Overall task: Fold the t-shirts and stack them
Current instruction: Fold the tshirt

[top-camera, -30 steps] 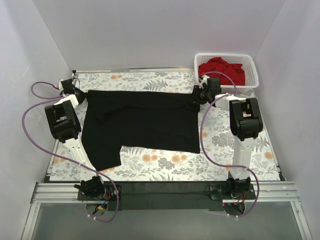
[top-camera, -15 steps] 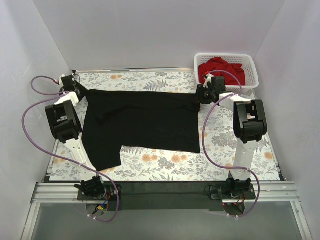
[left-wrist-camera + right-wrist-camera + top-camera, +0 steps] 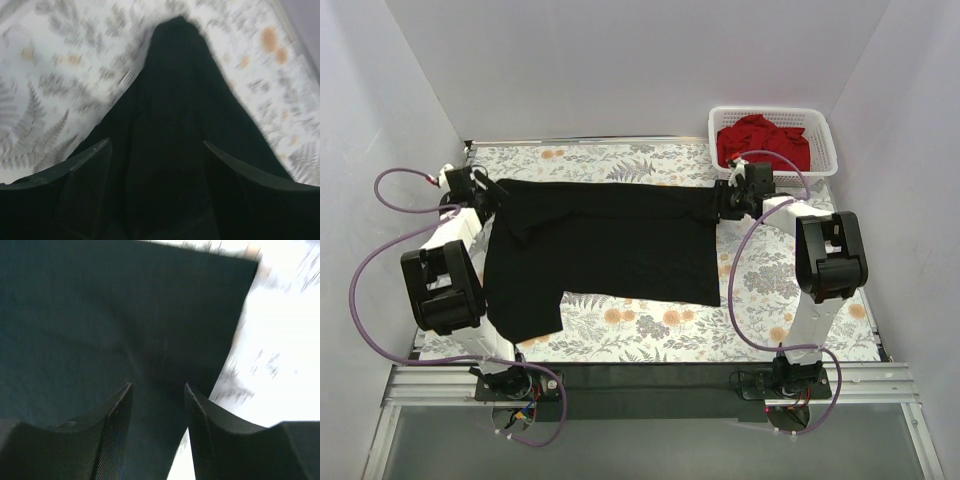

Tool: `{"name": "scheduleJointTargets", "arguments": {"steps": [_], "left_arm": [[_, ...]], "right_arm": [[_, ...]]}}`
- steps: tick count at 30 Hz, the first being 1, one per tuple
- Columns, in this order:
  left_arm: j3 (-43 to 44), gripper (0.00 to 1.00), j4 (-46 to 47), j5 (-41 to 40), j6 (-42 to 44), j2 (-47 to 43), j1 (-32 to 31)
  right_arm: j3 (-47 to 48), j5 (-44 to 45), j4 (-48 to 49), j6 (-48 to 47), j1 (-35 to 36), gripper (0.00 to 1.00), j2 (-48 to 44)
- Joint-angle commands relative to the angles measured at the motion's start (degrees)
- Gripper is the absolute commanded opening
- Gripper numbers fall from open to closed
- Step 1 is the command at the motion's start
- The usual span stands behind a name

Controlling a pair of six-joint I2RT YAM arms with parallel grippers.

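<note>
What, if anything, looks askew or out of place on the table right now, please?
The black t-shirt lies unevenly: its left part reaches much nearer the front edge of the table than the rest. The red t-shirt sits crumpled in the white basket. Nothing looks spilled or damaged.

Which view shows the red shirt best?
The top view: the red shirt lies bunched in the white basket. Both wrist views show none of it, only the black shirt on the patterned table.
</note>
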Motion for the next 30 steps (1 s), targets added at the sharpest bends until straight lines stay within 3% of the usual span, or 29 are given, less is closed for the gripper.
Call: {"name": "scheduleJointTargets", "arguments": {"steps": [1, 9, 13, 19, 25, 30], "left_arm": [[-5.9, 0.67, -5.0, -1.2, -0.7, -4.4, 0.2], [-15.5, 0.69, -7.4, -7.3, -0.7, -15.2, 0.3], [-19.1, 0.73, -7.7, -8.3, -1.0, -19.1, 0.3], [-21.5, 0.75, -8.3, -3.3, -0.7, -20.7, 0.1], [-19.9, 0.75, -8.0, 2.8, 0.7, -18.8, -0.9], [-16.5, 0.75, -8.1, 10.8, -0.2, -16.0, -7.1]], "right_arm": [[-4.5, -2.0, -1.3, 2.3, 1.5, 0.45, -5.2], [-16.3, -3.3, -3.4, 4.6, 5.0, 0.45, -9.9], [-21.8, 2.0, -5.9, 5.6, 2.7, 0.45, -11.9], [-26.1, 7.8, -7.6, 7.7, -4.2, 0.45, -15.6], [-25.4, 10.1, -7.3, 5.5, -3.7, 0.47, -22.4], [-22.6, 8.3, -7.1, 2.3, 0.4, 0.49, -24.6]]}}
